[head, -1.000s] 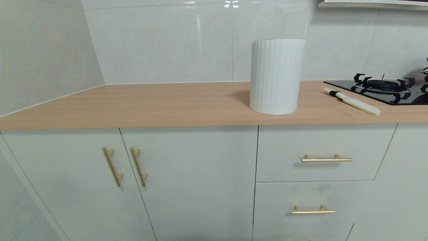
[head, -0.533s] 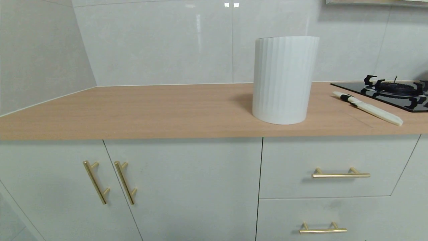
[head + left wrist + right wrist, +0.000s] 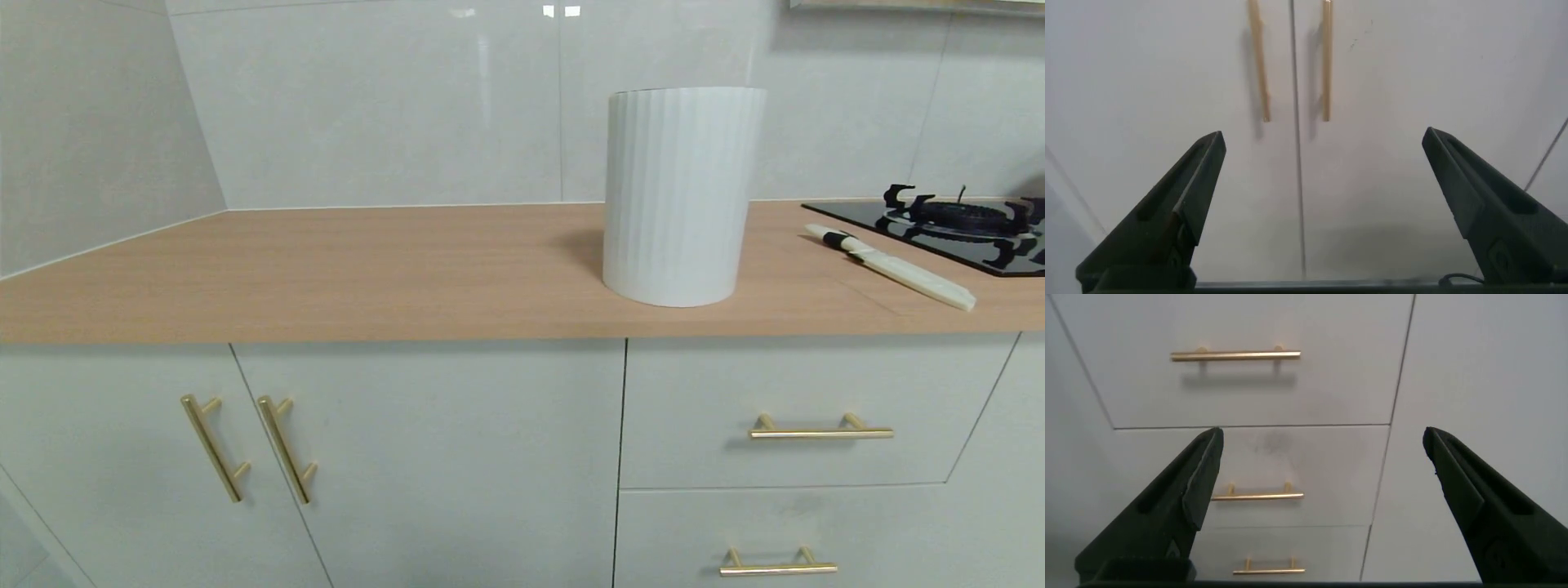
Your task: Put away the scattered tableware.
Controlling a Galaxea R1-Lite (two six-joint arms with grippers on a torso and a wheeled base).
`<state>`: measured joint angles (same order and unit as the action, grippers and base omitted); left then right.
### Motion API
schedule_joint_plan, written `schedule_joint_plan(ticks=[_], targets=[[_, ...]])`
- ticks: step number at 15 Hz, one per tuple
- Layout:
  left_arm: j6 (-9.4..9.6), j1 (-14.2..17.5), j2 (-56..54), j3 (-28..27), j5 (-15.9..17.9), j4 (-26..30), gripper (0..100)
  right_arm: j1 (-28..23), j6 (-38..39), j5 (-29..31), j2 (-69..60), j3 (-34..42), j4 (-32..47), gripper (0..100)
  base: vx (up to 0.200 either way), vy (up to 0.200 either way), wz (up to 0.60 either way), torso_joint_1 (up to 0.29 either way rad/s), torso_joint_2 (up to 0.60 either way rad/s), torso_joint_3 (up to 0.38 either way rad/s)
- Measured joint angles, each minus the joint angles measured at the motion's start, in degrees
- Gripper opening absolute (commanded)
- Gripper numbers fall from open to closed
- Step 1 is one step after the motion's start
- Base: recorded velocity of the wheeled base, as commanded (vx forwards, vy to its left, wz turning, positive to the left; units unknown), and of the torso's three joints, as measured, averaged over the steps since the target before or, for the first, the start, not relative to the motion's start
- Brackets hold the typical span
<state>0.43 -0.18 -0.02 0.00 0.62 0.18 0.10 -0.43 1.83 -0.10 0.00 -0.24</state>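
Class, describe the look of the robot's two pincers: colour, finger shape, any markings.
The left pincer and right pincer look alike: each has two matte black fingers, broad at the base and tapering to pointed tips, with a groove along each.

one white ribbed canister [image 3: 676,196], one knife [image 3: 894,268], one hob [image 3: 963,224], two door handles [image 3: 214,447]

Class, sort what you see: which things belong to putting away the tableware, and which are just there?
For the job: knife; white ribbed pot, probably its holder.
Just there: stove; cupboard doors; drawers.
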Motion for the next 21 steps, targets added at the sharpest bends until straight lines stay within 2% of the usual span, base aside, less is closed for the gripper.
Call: schedule_joint_plan(ticks=[5, 11, 15, 21], targets=[[-0.05, 0.07, 0.00, 0.00, 0.00, 0.00, 100, -0.07, 0.00, 0.02, 0.02, 0.00, 0.00, 100, 0.000, -0.200, 0.00, 0.005, 0.00, 0.000], [-0.13, 0.02, 0.00, 0.00, 0.00, 0.00, 100, -0.10, 0.00, 0.06, 0.02, 0.00, 0.02, 100, 0.000, 0.000, 0.00, 0.000, 0.00, 0.000], [-0.27, 0.02, 0.00, 0.00, 0.00, -0.02, 100, -0.05, 0.00, 0.09, 0.02, 0.00, 0.00, 100, 0.200, 0.000, 0.00, -0.005, 0.00, 0.001], [-0.29, 0.07, 0.00, 0.00, 0.00, 0.00, 100, -0.05, 0.00, 0.11, 0.02, 0.00, 0.00, 100, 0.000, 0.000, 0.00, 0.000, 0.00, 0.000]])
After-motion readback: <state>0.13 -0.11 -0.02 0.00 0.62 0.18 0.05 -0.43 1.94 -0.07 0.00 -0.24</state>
